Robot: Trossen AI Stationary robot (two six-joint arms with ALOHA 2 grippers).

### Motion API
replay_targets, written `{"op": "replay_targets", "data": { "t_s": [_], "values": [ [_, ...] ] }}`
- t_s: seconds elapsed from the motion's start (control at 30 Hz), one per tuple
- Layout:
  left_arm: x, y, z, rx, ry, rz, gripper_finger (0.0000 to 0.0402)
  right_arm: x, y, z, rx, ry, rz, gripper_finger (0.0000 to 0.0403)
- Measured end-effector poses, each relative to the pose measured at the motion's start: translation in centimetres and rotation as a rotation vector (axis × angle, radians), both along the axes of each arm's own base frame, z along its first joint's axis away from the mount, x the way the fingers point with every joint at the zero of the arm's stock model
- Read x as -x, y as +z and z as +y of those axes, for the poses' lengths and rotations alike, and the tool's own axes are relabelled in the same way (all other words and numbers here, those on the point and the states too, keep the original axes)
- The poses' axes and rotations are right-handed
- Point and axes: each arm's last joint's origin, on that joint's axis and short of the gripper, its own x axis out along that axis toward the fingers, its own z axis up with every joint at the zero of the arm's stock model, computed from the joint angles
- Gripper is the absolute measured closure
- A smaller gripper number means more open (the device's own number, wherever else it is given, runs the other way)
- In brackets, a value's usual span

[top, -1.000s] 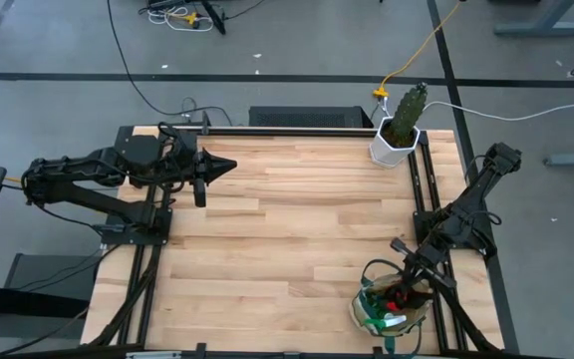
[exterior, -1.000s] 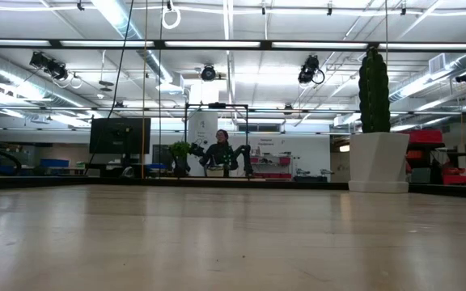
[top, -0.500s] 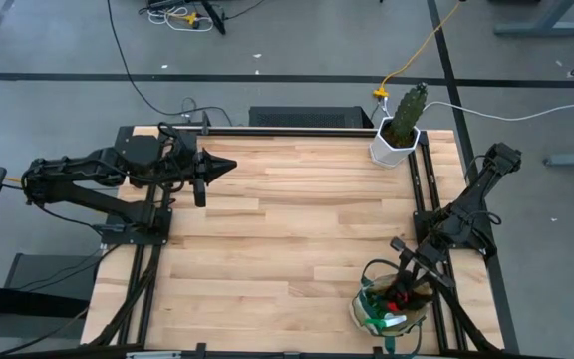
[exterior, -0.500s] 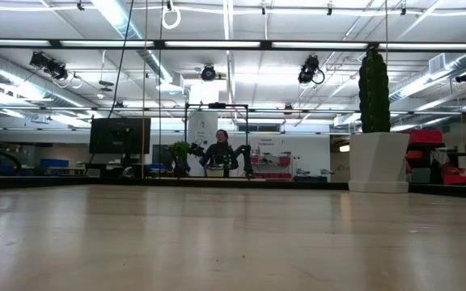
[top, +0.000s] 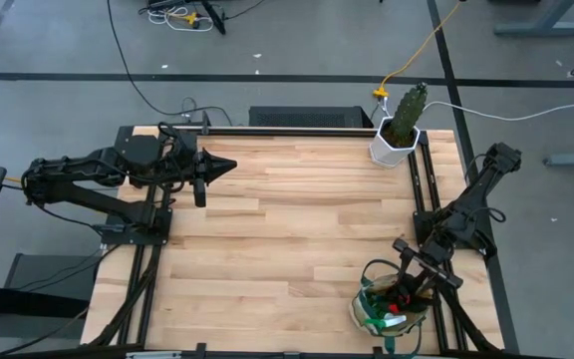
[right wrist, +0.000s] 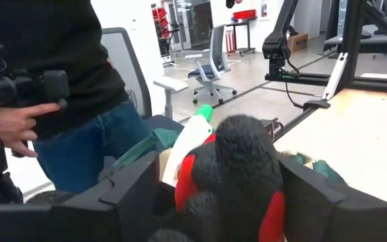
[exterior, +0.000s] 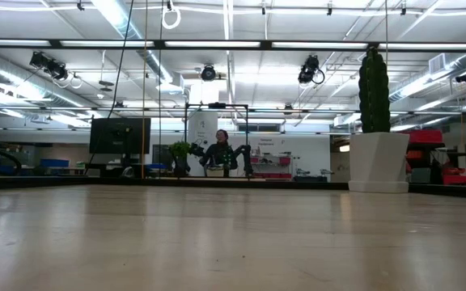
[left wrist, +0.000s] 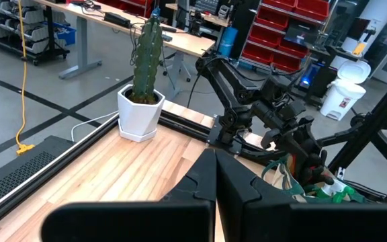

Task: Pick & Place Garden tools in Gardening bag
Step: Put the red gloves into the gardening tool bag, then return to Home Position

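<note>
The black-and-red fabric gloves (right wrist: 237, 178) sat beside a green-and-white plastic spray bottle (right wrist: 190, 138) – the round canvas bag (top: 367, 304) was beige with green trim, the plank desk (top: 277, 239) pale wood.

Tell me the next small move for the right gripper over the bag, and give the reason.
Probably lift the right gripper straight up out of the gardening bag. Its fingers stand open on either side of the red-and-black glove, which lies in the bag beside the spray bottle, so the glove looks released. The left gripper waits shut at the table's far left.
</note>
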Motion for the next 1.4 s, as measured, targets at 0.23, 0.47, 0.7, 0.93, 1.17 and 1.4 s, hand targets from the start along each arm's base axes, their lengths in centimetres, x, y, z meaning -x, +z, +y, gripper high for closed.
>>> {"op": "replay_targets", "data": {
  "t_s": [0.23, 0.47, 0.7, 0.93, 1.17, 1.4],
  "values": [
    [0.0, 0.0, 0.0, 0.003, 0.000, -0.001, 0.0399, 0.1, 1.8, -0.1, 0.020, 0.001, -0.024, 0.0113],
    [0.0, 0.0, 0.0, 0.004, 0.000, -0.001, 0.0399, 0.1, 3.9, -0.6, 0.033, -0.101, -0.037, 0.0117],
    [0.0, 0.0, 0.0, -0.001, 0.000, 0.000, 0.0399, 0.1, 5.9, -1.0, 0.005, -0.213, -0.085, 0.0140],
    [0.0, 0.0, 0.0, -0.002, -0.002, 0.000, 0.0399, 0.1, 7.5, -1.6, -0.031, -0.319, -0.113, 0.0179],
    [0.0, 0.0, 0.0, -0.002, -0.003, 0.000, 0.0399, -0.2, 8.1, -2.1, -0.022, -0.391, -0.138, 0.0233],
    [0.0, 0.0, 0.0, -0.002, -0.004, 0.001, 0.0399, -0.4, 8.1, -2.4, 0.024, -0.432, -0.174, 0.0301]
  ]
}}
